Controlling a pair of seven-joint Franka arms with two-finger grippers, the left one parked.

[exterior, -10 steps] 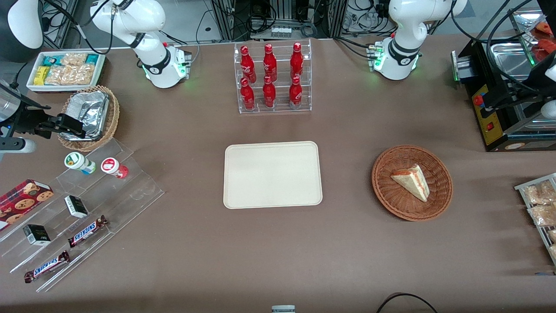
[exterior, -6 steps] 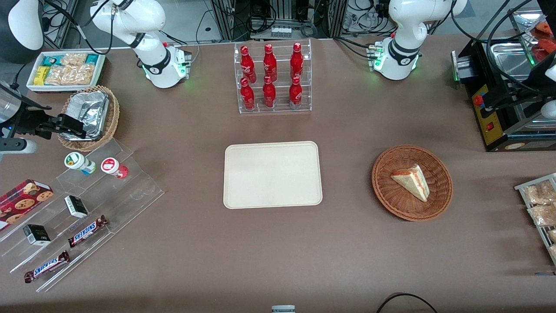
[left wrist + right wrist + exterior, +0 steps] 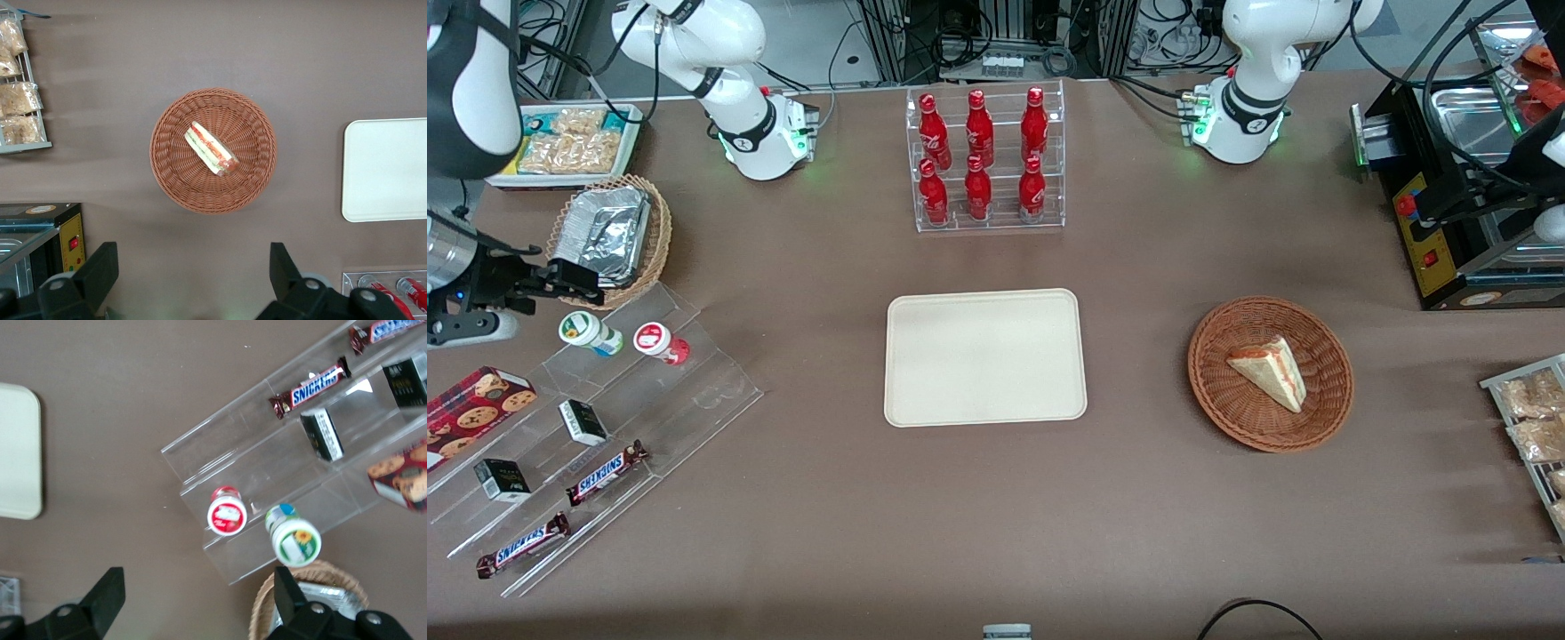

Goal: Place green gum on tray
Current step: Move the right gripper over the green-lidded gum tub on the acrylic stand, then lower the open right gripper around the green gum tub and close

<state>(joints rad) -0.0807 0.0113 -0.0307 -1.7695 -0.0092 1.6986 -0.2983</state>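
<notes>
The green gum (image 3: 590, 332) stands on the top step of a clear acrylic stand (image 3: 605, 418), beside a red-lidded gum bottle (image 3: 660, 342). Its white lid with the green-yellow mark shows in the right wrist view (image 3: 293, 537), next to the red-lidded bottle (image 3: 227, 511). My right gripper (image 3: 574, 280) is open and empty. It hovers just farther from the front camera than the green gum, over the rim of a foil-filled wicker basket (image 3: 609, 240). In the right wrist view the gripper (image 3: 198, 590) has its jaws wide apart. The cream tray (image 3: 985, 356) lies empty mid-table, and its corner also shows in the right wrist view (image 3: 17, 453).
The acrylic stand also holds Snickers bars (image 3: 605, 471), small black boxes (image 3: 583, 422) and a cookie box (image 3: 476, 404). A rack of red bottles (image 3: 983, 160) stands farther from the front camera than the tray. A wicker basket with a sandwich (image 3: 1270, 373) lies toward the parked arm's end.
My right gripper has moved nearer to the front camera, from over the foil basket toward the green gum. The gum bottles and the tray have not moved.
</notes>
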